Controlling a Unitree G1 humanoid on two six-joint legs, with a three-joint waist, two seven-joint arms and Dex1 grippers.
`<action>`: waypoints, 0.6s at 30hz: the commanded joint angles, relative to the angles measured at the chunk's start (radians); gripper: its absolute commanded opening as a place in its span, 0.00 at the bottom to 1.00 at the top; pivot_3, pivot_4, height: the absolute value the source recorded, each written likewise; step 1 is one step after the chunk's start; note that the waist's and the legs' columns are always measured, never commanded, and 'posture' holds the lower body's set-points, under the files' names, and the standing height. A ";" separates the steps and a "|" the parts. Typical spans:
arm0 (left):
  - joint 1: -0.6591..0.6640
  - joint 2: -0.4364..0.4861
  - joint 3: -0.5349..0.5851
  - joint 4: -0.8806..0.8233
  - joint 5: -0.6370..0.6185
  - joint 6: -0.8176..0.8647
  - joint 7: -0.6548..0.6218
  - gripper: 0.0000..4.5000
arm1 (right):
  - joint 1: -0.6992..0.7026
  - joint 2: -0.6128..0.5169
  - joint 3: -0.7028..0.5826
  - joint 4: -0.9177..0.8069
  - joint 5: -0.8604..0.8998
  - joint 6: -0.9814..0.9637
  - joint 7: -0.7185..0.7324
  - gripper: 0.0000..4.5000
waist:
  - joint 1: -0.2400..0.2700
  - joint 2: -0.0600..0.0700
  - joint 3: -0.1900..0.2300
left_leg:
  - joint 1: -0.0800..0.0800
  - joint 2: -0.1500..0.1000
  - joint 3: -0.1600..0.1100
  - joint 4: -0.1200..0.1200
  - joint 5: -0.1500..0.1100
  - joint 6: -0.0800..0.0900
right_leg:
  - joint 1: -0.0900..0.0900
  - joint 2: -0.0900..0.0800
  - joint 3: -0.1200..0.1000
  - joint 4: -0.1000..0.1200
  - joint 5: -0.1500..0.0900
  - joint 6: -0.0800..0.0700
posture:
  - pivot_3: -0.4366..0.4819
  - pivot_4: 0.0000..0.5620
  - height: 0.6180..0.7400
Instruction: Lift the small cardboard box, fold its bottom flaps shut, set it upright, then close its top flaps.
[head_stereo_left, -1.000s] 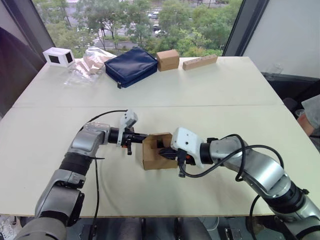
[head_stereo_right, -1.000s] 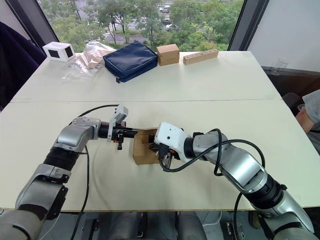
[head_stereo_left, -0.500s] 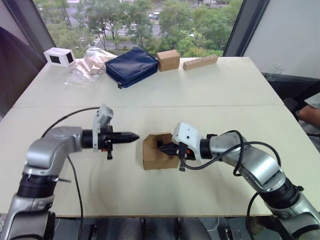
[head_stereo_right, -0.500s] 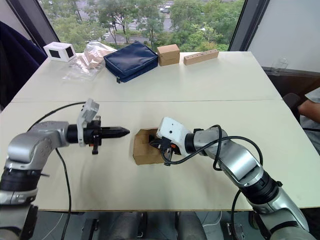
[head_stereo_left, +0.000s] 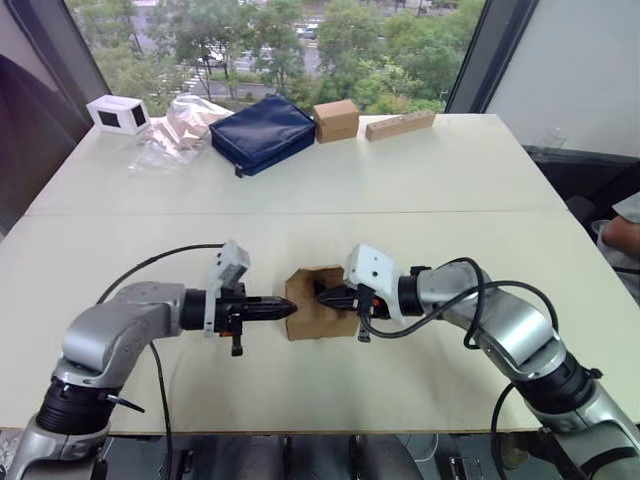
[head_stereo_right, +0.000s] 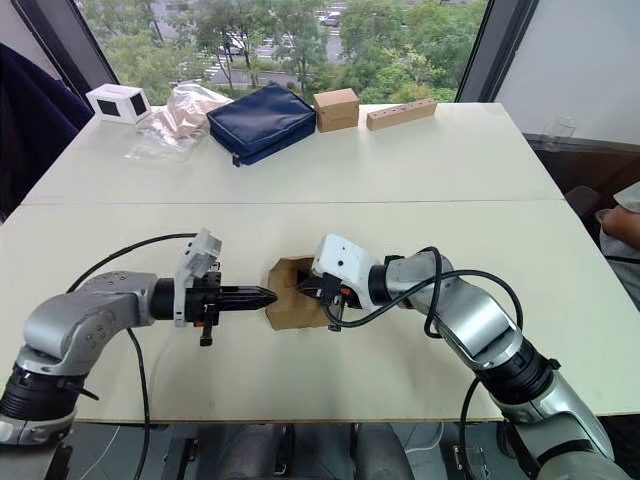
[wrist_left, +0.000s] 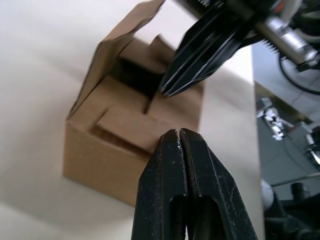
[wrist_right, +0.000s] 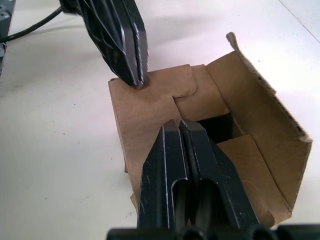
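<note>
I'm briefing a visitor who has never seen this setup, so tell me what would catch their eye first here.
First, the small cardboard box near the front of the white table, with a shut black end effector pointing at it from each side: the left end effector and the right end effector. Its top flaps are partly folded, and one stands open. Next, the navy pouch among other items at the far edge by the window.
</note>
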 joint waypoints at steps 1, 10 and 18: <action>-0.010 0.010 -0.010 0.006 0.007 -0.034 -0.010 0.00 | -0.014 0.008 -0.043 -0.038 0.019 0.000 0.005 0.00 | 0.000 0.000 0.000 | 0.000 0.000 0.000 0.000 0.000 0.000 | 0.000 0.000 0.000 0.000 0.000 0.000 | 0.48 0.27 1.00; -0.012 0.009 -0.038 0.015 0.006 -0.050 -0.017 0.00 | -0.101 0.116 -0.312 0.008 0.234 0.051 -0.046 0.00 | 0.000 0.000 0.000 | 0.001 0.000 0.000 0.000 0.000 0.000 | 0.001 0.000 0.000 0.000 0.000 0.000 | 0.48 0.27 1.00; -0.011 0.009 -0.035 0.013 0.004 -0.056 -0.007 0.00 | -0.112 0.074 -0.114 0.088 0.007 -0.034 -0.082 0.00 | -0.001 0.000 0.000 | 0.001 0.000 0.001 -0.001 0.000 0.000 | 0.000 0.000 0.000 0.000 0.000 0.000 | 0.48 0.27 1.00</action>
